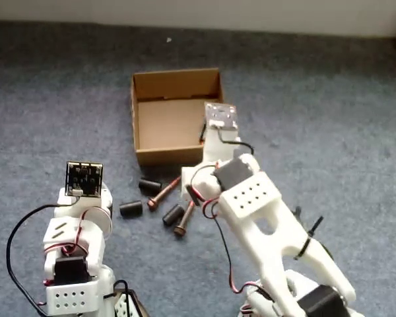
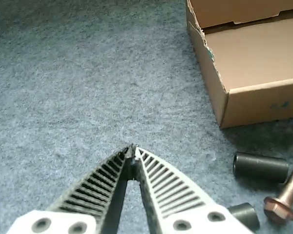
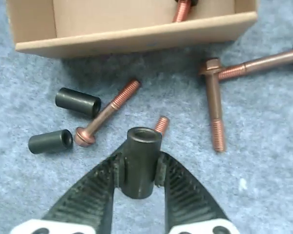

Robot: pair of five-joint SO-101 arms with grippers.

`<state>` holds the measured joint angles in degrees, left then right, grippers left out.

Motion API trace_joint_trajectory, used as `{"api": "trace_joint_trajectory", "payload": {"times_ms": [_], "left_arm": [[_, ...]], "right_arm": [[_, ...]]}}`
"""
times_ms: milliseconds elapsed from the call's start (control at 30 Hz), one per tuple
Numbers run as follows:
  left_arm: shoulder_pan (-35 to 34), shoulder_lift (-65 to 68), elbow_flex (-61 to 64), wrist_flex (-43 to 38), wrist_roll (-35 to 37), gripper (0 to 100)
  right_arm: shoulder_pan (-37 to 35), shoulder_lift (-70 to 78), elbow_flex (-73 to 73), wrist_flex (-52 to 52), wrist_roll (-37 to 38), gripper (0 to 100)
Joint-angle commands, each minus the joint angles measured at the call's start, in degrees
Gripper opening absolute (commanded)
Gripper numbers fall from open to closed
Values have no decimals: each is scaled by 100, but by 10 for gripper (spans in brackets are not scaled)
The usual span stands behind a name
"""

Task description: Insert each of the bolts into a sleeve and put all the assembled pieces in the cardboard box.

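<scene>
My right gripper [image 3: 139,165] is shut on a black sleeve [image 3: 139,158], its bore facing the camera, low over the carpet in front of the cardboard box [image 3: 136,36]. A copper bolt's tip [image 3: 161,124] pokes out behind that sleeve. Two more sleeves [image 3: 78,101] [image 3: 50,141] lie beside another bolt [image 3: 107,114]. Two further bolts [image 3: 215,112] [image 3: 259,63] lie crossed close to the box's front wall. Inside the box, part of a bolt [image 3: 181,9] shows. My left gripper [image 2: 132,155] is shut with nothing in it, over bare carpet beside the box [image 2: 244,63].
In the high view the right arm [image 1: 251,198] stretches from the near right edge to the box [image 1: 175,119]. The left arm [image 1: 84,178] stands at the near left. Loose sleeves [image 1: 150,186] [image 1: 131,209] and bolts lie between them on grey carpet.
</scene>
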<state>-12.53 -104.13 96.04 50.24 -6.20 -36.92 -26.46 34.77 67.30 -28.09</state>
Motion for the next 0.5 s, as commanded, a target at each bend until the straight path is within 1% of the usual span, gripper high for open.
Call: {"api": "trace_joint_trajectory", "payload": {"times_ms": [0, 300, 467], "left_arm": [[-31, -40, 92, -114, -35, 7], [-57, -40, 31, -105, -35, 7], [-57, -40, -92, -70, -35, 7]], "right_arm": [[312, -1024, 382, 154, 176, 5], [1358, -3029, 1965, 163, 132, 5], [2167, -3793, 2290, 145, 123, 5]]}}
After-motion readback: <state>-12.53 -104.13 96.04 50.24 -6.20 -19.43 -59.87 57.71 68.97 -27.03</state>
